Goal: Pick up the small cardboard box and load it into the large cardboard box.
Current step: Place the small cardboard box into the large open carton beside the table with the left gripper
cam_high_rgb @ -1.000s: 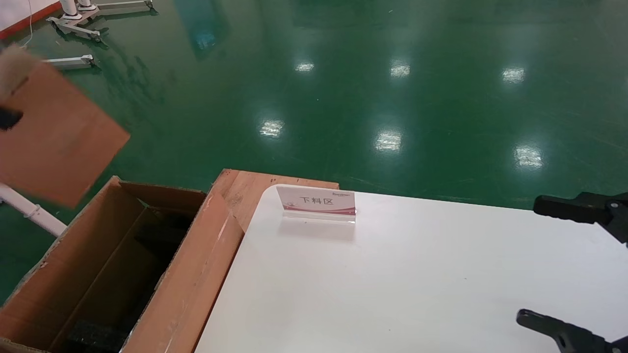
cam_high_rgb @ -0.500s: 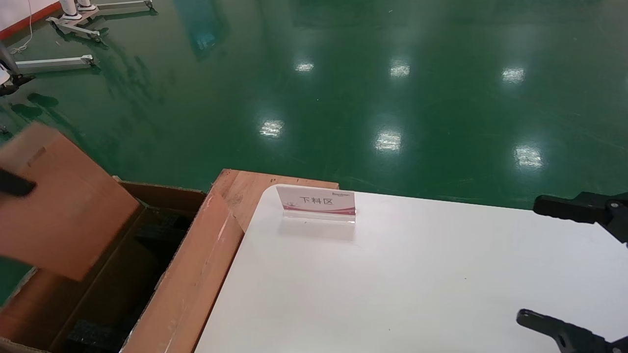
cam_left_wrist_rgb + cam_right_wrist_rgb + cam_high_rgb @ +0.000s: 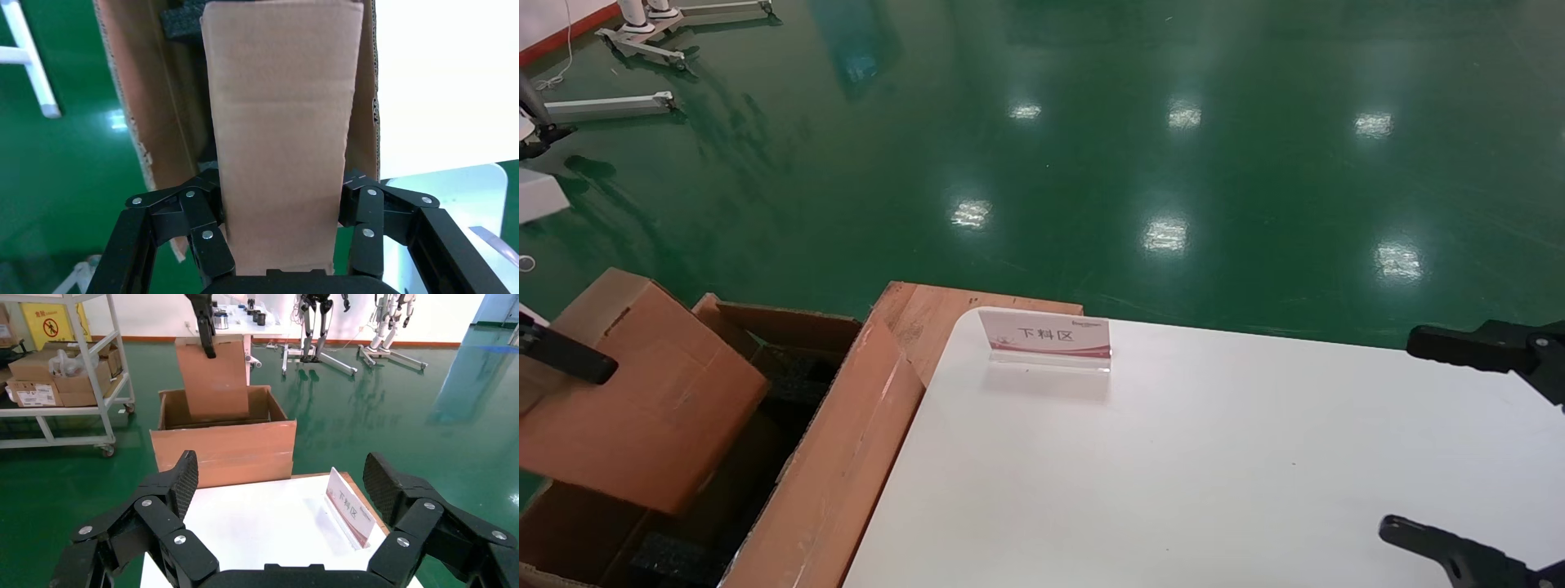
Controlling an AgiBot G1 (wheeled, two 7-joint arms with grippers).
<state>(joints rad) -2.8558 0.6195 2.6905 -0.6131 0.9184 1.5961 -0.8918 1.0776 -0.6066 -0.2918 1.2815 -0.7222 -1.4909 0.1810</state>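
Small cardboard box (image 3: 278,122) – seemingly upright, long axis vertical – entering large cardboard box (image 3: 838,482).

Plain orange-brown small cardboard box (image 3: 641,400), green floor (image 3: 1091,147), white table (image 3: 1214,465).

"下料区" on the small table sign (image 3: 1046,336).

The large box (image 3: 829,457) stands on the floor against the bench's (image 3: 1214,474) left edge. The small box (image 3: 641,400), clamped by the left gripper (image 3: 281,239), hangs partly inside the large box at its left side. A sign (image 3: 1046,339) stands on the bench's far left corner. The right gripper (image 3: 1459,445) hovers over the bench's right edge, fingers (image 3: 1451,347) apart.
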